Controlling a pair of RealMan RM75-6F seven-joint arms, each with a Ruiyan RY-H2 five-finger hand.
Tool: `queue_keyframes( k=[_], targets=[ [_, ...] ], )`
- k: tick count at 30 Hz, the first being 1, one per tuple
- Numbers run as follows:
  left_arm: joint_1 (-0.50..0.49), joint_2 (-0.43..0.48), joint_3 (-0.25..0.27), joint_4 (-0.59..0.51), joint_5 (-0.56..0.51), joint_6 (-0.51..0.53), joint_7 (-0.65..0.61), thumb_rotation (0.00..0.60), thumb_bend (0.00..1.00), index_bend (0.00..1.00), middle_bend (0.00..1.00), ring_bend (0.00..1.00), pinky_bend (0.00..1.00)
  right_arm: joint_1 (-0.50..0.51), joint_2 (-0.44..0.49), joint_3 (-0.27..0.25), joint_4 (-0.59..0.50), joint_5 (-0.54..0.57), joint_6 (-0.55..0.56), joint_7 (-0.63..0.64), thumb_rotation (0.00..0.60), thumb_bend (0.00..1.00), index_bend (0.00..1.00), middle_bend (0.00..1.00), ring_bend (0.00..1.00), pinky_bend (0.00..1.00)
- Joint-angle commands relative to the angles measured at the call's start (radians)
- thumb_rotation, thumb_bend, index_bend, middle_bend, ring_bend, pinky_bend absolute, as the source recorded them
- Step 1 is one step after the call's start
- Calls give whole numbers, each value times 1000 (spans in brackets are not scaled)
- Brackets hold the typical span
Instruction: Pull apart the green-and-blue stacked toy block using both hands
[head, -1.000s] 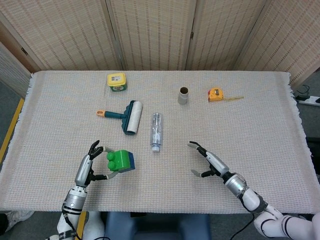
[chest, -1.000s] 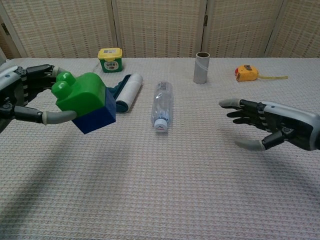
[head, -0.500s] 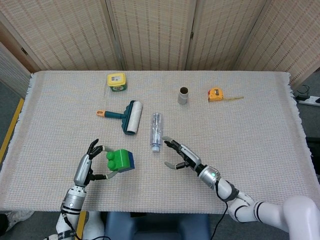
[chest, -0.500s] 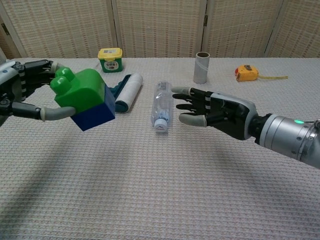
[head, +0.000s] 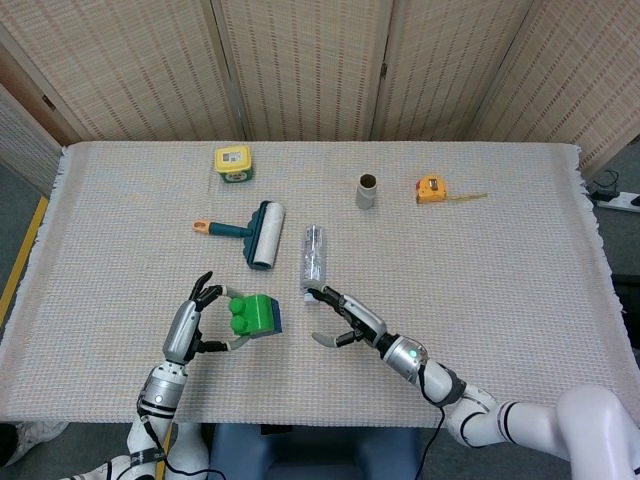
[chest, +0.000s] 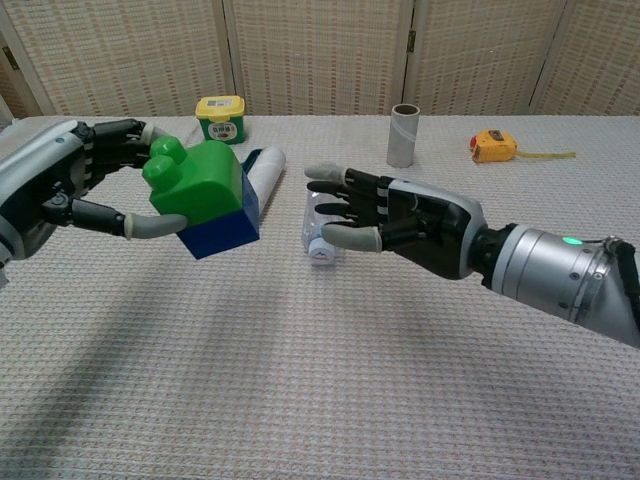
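The stacked toy block is green on top and blue below. My left hand holds it above the table, fingers on its far side and thumb on its near side. My right hand hovers open to the right of the block, fingers spread and pointing at it, a short gap away and not touching it.
A clear plastic bottle lies just behind my right hand. A lint roller lies behind the block. Farther back stand a yellow-lidded tub, a cardboard tube and a yellow tape measure.
My right hand has moved left across the table toward the block, staying open. My left hand has carried the block to the right, closing the gap between them.
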Motion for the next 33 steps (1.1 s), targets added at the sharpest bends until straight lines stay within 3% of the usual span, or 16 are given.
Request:
queue_keyframes(
  k=[1,22,33],
  targets=[
    [-4,-4,-5,-9,-5,-3,7,600,418,489,780,324,0,16,-5,7,-3,13,-17,-5,600,390,0,0,0,0],
    [-31,-26,-4,-41,-13,-29,36,600,419,490,780,328,0,66,-53,8,-9,30,-37,-33,600,390,2,0,7,0],
    [-32,-28,8,-67,-9,-32,40,600,420,490,780,328,0,80,-88,18,7,55,-54,-58,600,390,155,61,48,9]
  ],
)
